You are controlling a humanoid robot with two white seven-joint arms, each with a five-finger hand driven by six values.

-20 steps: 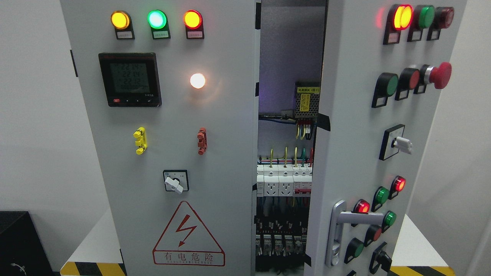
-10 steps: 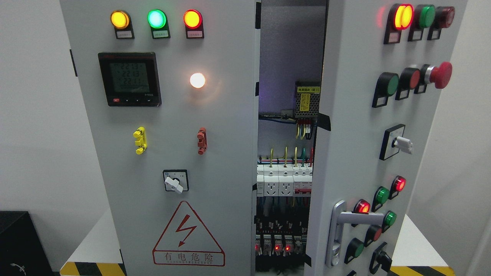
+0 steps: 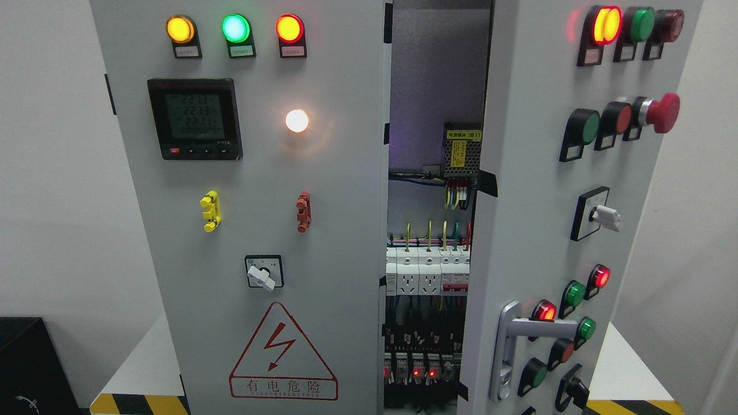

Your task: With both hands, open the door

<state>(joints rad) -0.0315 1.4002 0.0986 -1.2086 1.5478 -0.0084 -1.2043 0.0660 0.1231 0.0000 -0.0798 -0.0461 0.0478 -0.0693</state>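
A grey electrical cabinet fills the head view. Its right door [image 3: 536, 207] stands swung outward, leaving a gap that shows breakers and sockets [image 3: 426, 271] and wiring inside. A silver lever handle [image 3: 539, 328] sits low on that door, among red and green lamps. The left door [image 3: 259, 230] is closed flat, with a black meter [image 3: 195, 119], three lit lamps at the top and a red lightning warning triangle [image 3: 282, 354]. Neither of my hands nor arms appears in the frame.
The cabinet stands on a white table [image 3: 138, 369] with yellow-black hazard tape [image 3: 138, 404] along its front edge. A black box [image 3: 29, 369] sits at the lower left. A red mushroom stop button [image 3: 660, 112] juts out from the right door.
The doors have not moved. Small red lights low inside the cabinet came on after the oldest frame, and the meter readout has changed slightly.
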